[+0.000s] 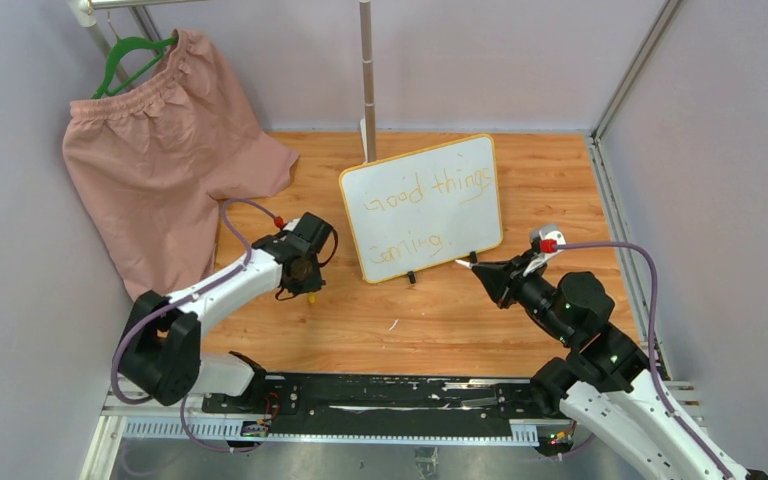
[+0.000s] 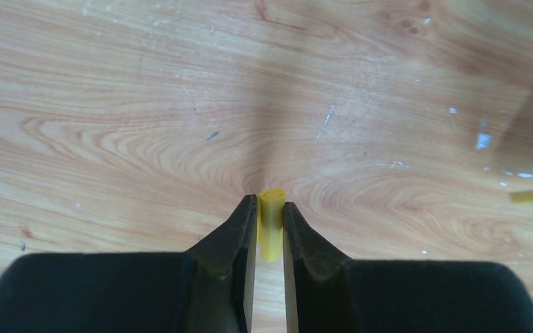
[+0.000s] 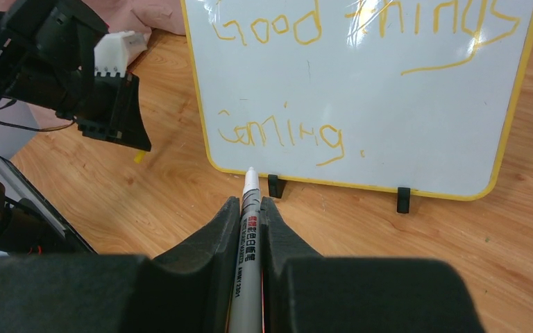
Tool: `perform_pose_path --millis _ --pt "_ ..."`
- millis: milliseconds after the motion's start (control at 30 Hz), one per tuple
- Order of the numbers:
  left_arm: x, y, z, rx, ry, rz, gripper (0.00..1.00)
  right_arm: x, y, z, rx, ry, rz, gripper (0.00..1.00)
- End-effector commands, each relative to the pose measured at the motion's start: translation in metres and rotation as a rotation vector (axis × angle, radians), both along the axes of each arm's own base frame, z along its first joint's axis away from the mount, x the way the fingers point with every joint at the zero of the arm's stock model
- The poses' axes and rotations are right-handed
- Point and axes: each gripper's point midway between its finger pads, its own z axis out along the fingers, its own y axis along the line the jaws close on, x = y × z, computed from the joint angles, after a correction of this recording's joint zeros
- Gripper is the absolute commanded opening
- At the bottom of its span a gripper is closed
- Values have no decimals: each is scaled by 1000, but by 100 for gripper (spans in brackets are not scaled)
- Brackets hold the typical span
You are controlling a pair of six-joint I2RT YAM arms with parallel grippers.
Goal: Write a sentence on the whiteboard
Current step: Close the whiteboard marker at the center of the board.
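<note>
Whiteboard [image 1: 475, 220] stands mid-worktop toward the far edge, marker [image 3: 248, 208] in our clamped right gripper [image 1: 488, 275] pointing at it, nearer than the left gripper [image 1: 308, 280] pinching a yellow cap [image 2: 271, 201].

Whiteboard [image 3: 388, 104] top — in full view

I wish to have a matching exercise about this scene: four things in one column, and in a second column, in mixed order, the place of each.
Things:
1. whiteboard
2. marker
3. small yellow cylinder
4. pink shorts

Places:
A. between the fingers of the left gripper
B. hanging at the far left
C. standing on the table on two black feet
D. between the fingers of the right gripper

Pairs: 1-C, 2-D, 3-A, 4-B
</note>
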Motion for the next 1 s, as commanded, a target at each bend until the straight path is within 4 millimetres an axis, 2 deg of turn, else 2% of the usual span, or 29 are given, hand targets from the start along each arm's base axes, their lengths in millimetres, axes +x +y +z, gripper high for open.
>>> perform_pose_path --millis 0,100,167,233,333,433,500,633,833,967 --pt "4 4 35 -3 -77 19 0 1 -3 14 17 -21 -13 0" --pt "4 2 61 -49 -139 19 0 0 -2 17 19 -24 -7 0" --pt "6 -2 87 -102 -203 16 0 0 1 21 24 -34 9 0" --pt "10 -8 120 -176 -291 18 0 1 6 30 34 -53 27 0" --pt "18 -19 180 -305 -448 4 0 5 18 46 61 -90 68 0" --pt "24 -31 235 -429 -589 -22 0 9 33 66 97 -125 120 0" --pt "26 -39 268 -519 -683 -38 0 13 44 87 136 -174 149 0" --pt "27 -57 327 -726 -857 -78 0 16 66 126 192 -286 193 0" --pt "20 -74 393 -980 -1028 -124 0 5 100 178 183 -523 160 0" --pt "11 -77 427 -1109 -1103 -146 0 -3 118 200 196 -648 114 0"
